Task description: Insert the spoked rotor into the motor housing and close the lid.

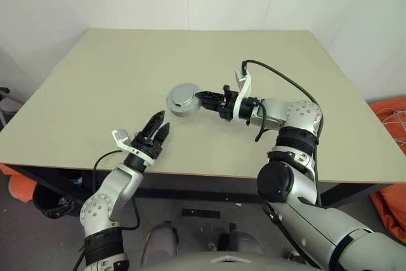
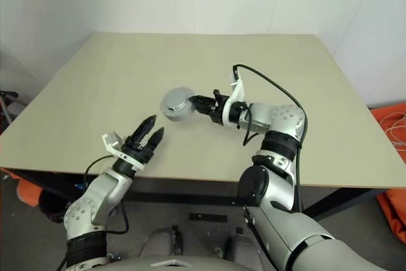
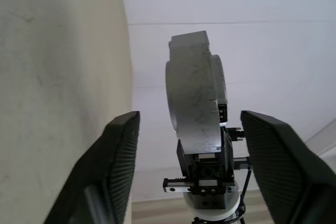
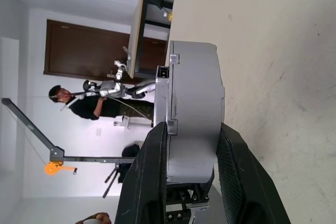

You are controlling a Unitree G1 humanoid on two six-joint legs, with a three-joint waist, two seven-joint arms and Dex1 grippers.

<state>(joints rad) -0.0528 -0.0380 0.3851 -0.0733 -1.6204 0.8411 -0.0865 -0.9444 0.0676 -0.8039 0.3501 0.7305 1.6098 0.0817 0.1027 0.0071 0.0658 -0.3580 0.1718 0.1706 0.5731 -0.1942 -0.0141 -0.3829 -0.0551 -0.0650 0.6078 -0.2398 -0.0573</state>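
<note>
A: Above the tan counter (image 1: 95,80), the right claw (image 1: 198,98) grips the round silver metal motor housing (image 1: 182,99).

B: Left claw (image 1: 157,130) is open, empty. Hold it steady!

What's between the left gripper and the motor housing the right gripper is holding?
Nothing: in the left eye view, bare table separates the open left gripper from the motor housing clamped in the right gripper.

Bright, even indoor light; faint shadows on table (image 1: 95,93). Head views sharp, edges slightly bowed. Wrist views soft on near fingers (image 4: 144,182).
</note>
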